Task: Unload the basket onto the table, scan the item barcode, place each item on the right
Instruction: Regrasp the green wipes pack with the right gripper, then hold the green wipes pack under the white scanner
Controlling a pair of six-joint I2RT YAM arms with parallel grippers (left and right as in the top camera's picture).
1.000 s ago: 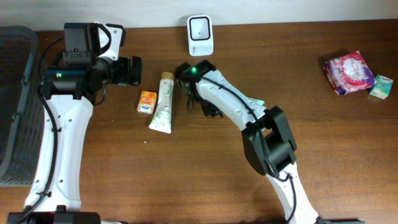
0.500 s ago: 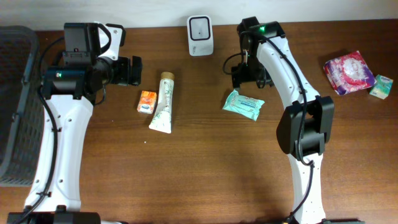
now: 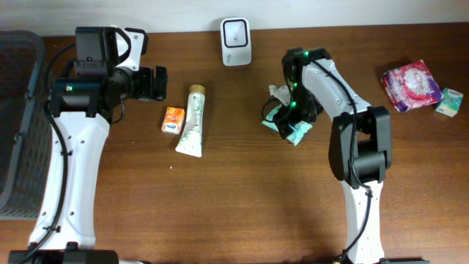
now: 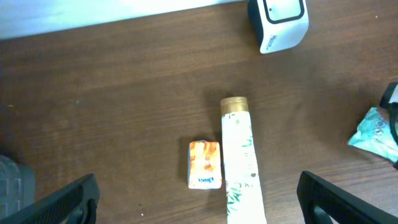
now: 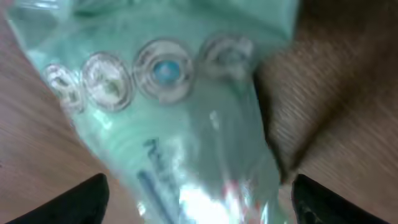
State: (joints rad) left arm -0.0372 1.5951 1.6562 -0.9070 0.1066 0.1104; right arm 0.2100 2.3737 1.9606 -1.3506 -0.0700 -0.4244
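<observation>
The white barcode scanner (image 3: 236, 42) stands at the back of the table, also in the left wrist view as scanner (image 4: 278, 22). A green plastic pack (image 3: 281, 122) lies right of centre. My right gripper (image 3: 293, 111) is down over it. In the right wrist view the pack (image 5: 180, 124) fills the picture, and the right gripper (image 5: 199, 202) is open with a dark fingertip on each side of the pack. My left gripper (image 3: 157, 83) hangs open above the table at the left, with nothing between its fingers (image 4: 68, 199).
An orange box (image 3: 173, 119) and a white tube (image 3: 193, 121) lie side by side left of centre. A pink pack (image 3: 411, 84) and a small green box (image 3: 449, 103) sit at the far right. A dark basket (image 3: 18, 125) stands at the left edge.
The right arm swung from beside the tube to the back right, leaving the green pack on the table, then came down over the pack. The left arm stayed still.
</observation>
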